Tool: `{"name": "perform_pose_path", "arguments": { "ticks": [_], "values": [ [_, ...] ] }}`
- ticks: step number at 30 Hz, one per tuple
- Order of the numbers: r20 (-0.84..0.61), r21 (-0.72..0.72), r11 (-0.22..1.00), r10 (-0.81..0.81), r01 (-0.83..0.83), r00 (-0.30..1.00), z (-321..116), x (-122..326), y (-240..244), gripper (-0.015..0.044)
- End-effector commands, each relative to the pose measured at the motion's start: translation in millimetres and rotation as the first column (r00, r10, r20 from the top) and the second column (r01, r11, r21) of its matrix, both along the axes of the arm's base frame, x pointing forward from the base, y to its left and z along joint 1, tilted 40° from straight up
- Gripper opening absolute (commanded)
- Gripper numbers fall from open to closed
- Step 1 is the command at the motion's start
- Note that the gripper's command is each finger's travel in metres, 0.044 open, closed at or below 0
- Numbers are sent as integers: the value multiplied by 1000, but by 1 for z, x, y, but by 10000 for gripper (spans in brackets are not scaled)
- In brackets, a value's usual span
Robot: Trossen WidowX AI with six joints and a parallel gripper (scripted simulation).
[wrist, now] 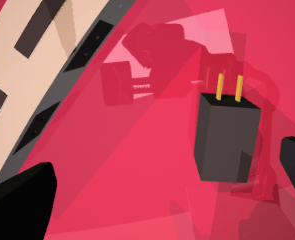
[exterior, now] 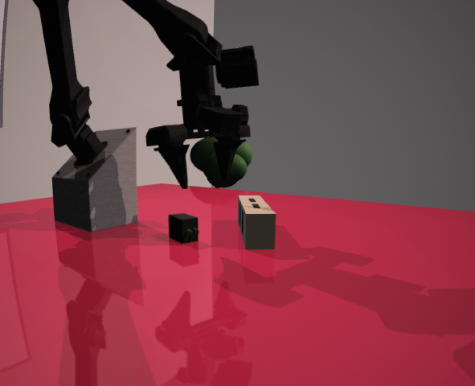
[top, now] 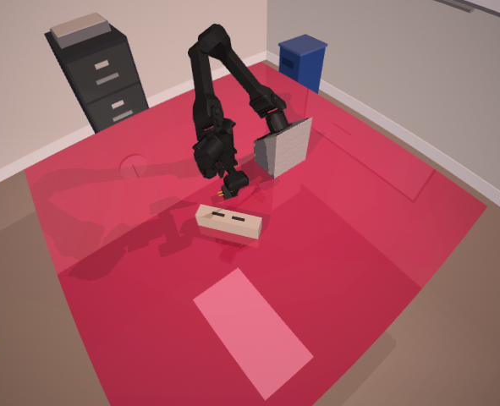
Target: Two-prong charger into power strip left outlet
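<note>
The red table (top: 328, 271) spreads under me, glossy, with a paler rectangle (top: 252, 331) toward six o'clock in the top view. My arm (top: 206, 96) rises from the grey block (top: 282, 148) at about one o'clock of the table's middle and bends down over the work area. The power strip (top: 228, 221) lies near the centre, a beige bar with two dark slots on its top face; in the wrist view it runs along the upper left, at ten o'clock. The charger (wrist: 226, 135), a small black cube, lies on its side on the table just at twelve o'clock of the strip in the top view, apart from it, its two yellow prongs (wrist: 229, 87) level with the table. My gripper (exterior: 204, 170) hangs above the charger with its jaws wide apart and nothing between them; the fingers (exterior: 177, 159) point down, clear of the table.
</note>
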State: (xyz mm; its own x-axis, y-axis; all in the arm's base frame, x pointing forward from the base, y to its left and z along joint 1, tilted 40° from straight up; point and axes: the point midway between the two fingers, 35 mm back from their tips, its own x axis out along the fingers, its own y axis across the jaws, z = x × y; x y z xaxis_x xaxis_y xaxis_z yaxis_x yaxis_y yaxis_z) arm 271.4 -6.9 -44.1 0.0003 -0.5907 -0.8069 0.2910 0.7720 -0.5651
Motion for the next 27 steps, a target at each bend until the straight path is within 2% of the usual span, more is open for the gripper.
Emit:
{"name": "perform_pose_path", "arguments": {
  "ticks": [1, 7, 27],
  "values": [
    [-13, -21, 996, -84, 84, 996, 1, -14, -15, 440],
    [-21, -46, 979, -198, 197, 980, 2, -29, -33, 440],
    [-21, -47, 979, -201, 200, 979, -14, -29, -48, 440]
  ]
}}
